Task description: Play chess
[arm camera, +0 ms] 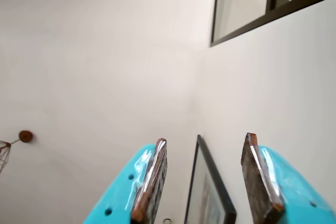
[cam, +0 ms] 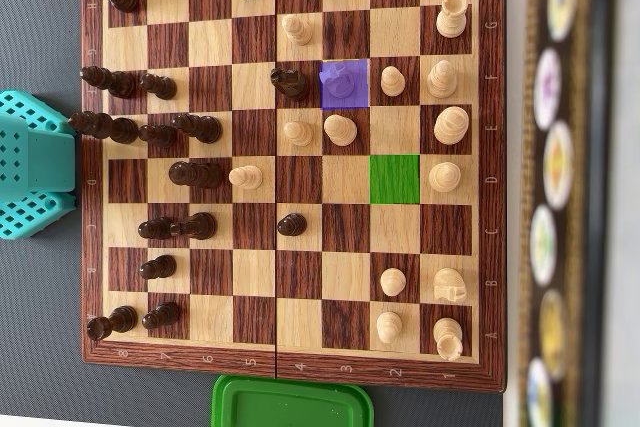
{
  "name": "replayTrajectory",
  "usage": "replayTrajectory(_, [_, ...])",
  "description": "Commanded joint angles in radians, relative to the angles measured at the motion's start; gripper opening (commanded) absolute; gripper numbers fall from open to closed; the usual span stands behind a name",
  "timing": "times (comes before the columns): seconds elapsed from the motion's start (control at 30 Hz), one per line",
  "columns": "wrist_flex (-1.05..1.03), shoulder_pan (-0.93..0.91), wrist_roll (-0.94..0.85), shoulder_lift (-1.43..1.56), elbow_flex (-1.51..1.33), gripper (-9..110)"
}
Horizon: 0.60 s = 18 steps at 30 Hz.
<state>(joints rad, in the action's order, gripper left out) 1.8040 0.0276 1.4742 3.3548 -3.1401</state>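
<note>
A wooden chessboard [cam: 290, 371] fills the overhead view. Dark pieces [cam: 195, 174] stand mostly on its left half and light pieces [cam: 445, 177] mostly on its right. One square is tinted purple [cam: 343, 83] with a piece on it, and one empty square is tinted green [cam: 394, 178]. In the wrist view my gripper [arm camera: 206, 138] points up at a white wall, away from the board. It is open, and nothing sits between the turquoise fingers [arm camera: 152, 182]. Only the turquoise arm [cam: 35, 162] shows at the board's left edge in the overhead view.
A green lid [cam: 290, 405] lies just below the board. A blurred dark strip with round discs [cam: 555, 167] runs along the right. The wrist view shows a framed picture [arm camera: 210, 192], a dark window frame [arm camera: 268, 9] and a brown knob [arm camera: 25, 136].
</note>
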Motion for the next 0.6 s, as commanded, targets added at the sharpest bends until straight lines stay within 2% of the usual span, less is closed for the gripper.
replayTrajectory(0.0, [0.002,-0.003,0.006,-0.006,-0.02,20])
replayTrajectory(0.57, [0.002,0.005,0.0,-0.006,-0.02,20])
